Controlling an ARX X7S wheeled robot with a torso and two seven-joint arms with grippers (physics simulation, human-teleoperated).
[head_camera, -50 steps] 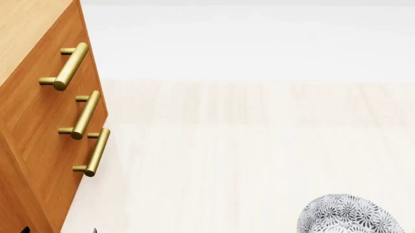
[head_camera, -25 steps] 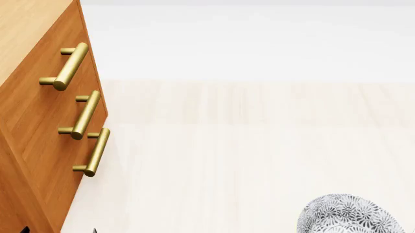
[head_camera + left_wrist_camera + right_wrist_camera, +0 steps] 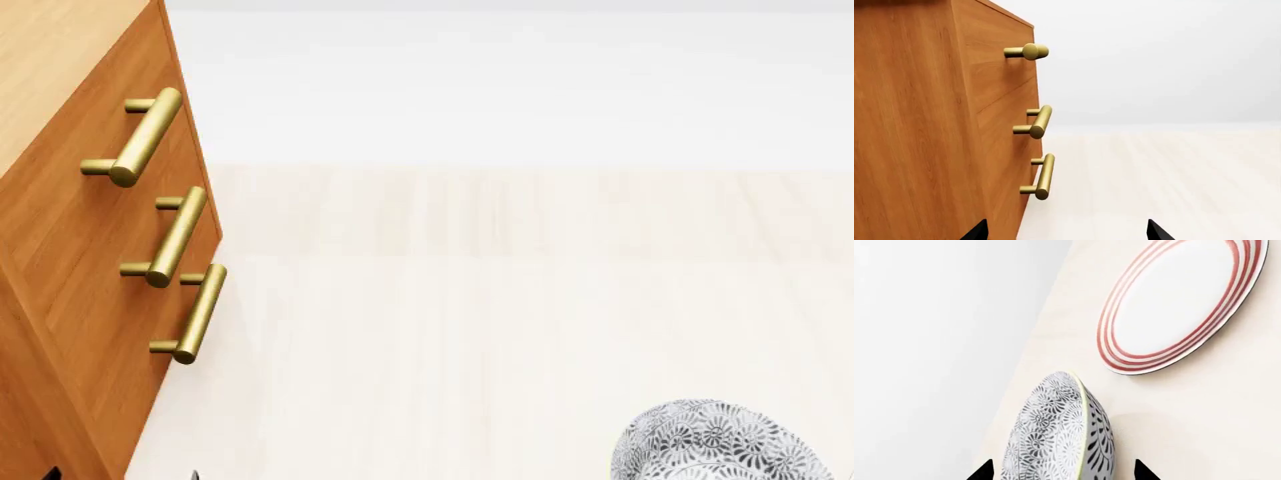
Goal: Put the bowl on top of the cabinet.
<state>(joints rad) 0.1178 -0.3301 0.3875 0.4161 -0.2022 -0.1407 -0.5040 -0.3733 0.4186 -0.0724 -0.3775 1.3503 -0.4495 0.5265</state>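
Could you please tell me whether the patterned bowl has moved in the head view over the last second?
No. The grey-black floral patterned bowl keeps the same position relative to the orange-brown wooden cabinet.

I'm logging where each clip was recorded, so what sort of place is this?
Likely a bare simulated home room: a wooden cabinet with brass bar handles on a pale wood tabletop, with a patterned bowl and a red-ringed plate on it.
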